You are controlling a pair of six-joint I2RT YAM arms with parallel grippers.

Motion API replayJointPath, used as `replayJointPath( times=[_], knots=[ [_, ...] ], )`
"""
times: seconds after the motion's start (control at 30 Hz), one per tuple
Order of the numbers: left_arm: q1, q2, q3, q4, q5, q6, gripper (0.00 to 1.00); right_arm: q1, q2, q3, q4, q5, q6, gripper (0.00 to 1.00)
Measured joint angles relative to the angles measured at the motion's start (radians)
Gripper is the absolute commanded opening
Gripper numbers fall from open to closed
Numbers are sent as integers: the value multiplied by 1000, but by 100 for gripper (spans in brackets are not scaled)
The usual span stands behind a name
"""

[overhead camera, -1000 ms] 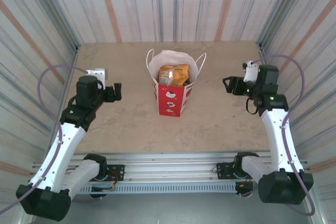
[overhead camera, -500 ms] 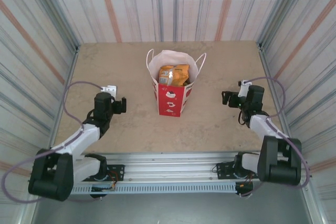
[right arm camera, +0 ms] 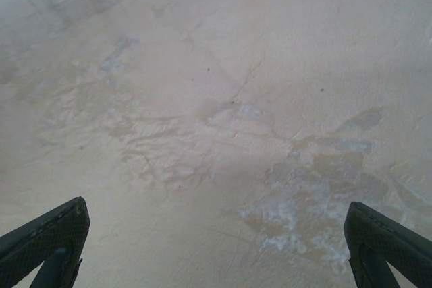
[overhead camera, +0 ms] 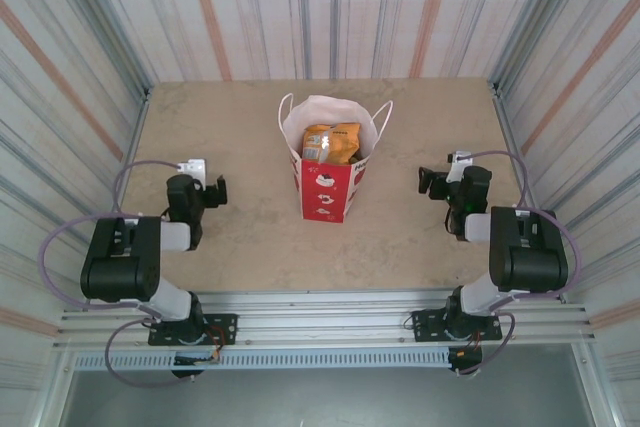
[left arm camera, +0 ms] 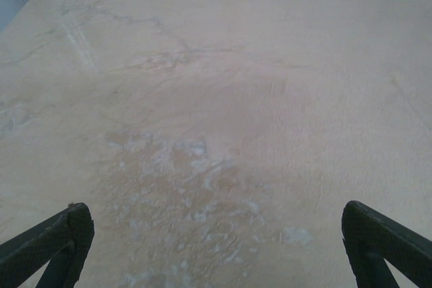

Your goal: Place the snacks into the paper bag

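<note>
The red paper bag [overhead camera: 328,187] with white shapes stands upright at the middle of the table, its white handles up. A yellow-orange snack packet [overhead camera: 332,142] shows in its open mouth; the other snacks are hidden. My left gripper [overhead camera: 215,190] sits low over the table to the bag's left, open and holding nothing. My right gripper [overhead camera: 428,181] sits to the bag's right, also open with nothing in it. In the left wrist view the left gripper [left arm camera: 216,217] has its dark fingers [left arm camera: 64,234] spread wide over bare tabletop. The right gripper [right arm camera: 216,212] looks the same in the right wrist view.
The beige stone-patterned tabletop [overhead camera: 260,237] has no loose packets on it. Striped walls [overhead camera: 90,67] close in the left, back and right sides. Both arms are folded low near the front rail [overhead camera: 320,312].
Both arms have folded down and drawn back toward their bases. Each gripper has sunk lower and a little nearer the front edge. The bag and its contents have not moved.
</note>
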Motion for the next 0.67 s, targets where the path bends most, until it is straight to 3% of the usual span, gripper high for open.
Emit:
replayJointPath(
  times=[0.67],
  knots=[
    [-39,-2,24,-1,2,-8,99,3,0,0,30,27,0,100]
  ],
)
